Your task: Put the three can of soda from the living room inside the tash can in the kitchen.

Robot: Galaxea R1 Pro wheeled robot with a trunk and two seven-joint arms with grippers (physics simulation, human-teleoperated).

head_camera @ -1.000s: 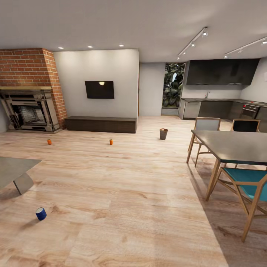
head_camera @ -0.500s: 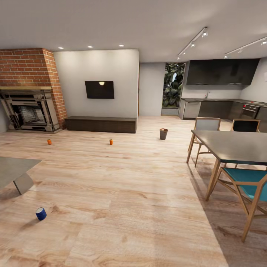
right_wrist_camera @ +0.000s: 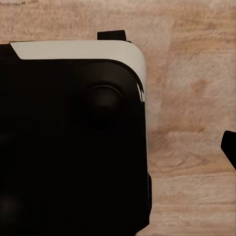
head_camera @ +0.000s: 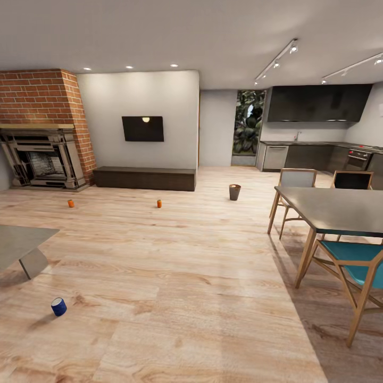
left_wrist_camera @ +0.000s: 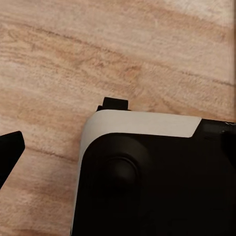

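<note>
Wrist views: each camera looks down on wood floor (left_wrist_camera: 73, 59) past the robot's black-and-white base (left_wrist_camera: 147, 172). One dark fingertip (left_wrist_camera: 10, 150) of the left gripper and one fingertip (right_wrist_camera: 230, 147) of the right gripper show at the frame edges; whether either gripper is open or closed cannot be told.

Head view, near to far: the blue can (head_camera: 59, 307) lies on its side, long axis along the floor, silver end toward the camera, nearer than the grey low table (head_camera: 21, 244). Open floor runs ahead between that table and the dining table (head_camera: 340, 210) with its chairs (head_camera: 354, 266). Farther on, two orange cans (head_camera: 71, 203) (head_camera: 159, 204) stand upright, well apart. The bin (head_camera: 234, 192) stands upright, rim up, before the kitchen counters (head_camera: 319, 154). Beyond are the bench (head_camera: 144, 178), fireplace (head_camera: 42, 154) and TV (head_camera: 142, 128).
</note>
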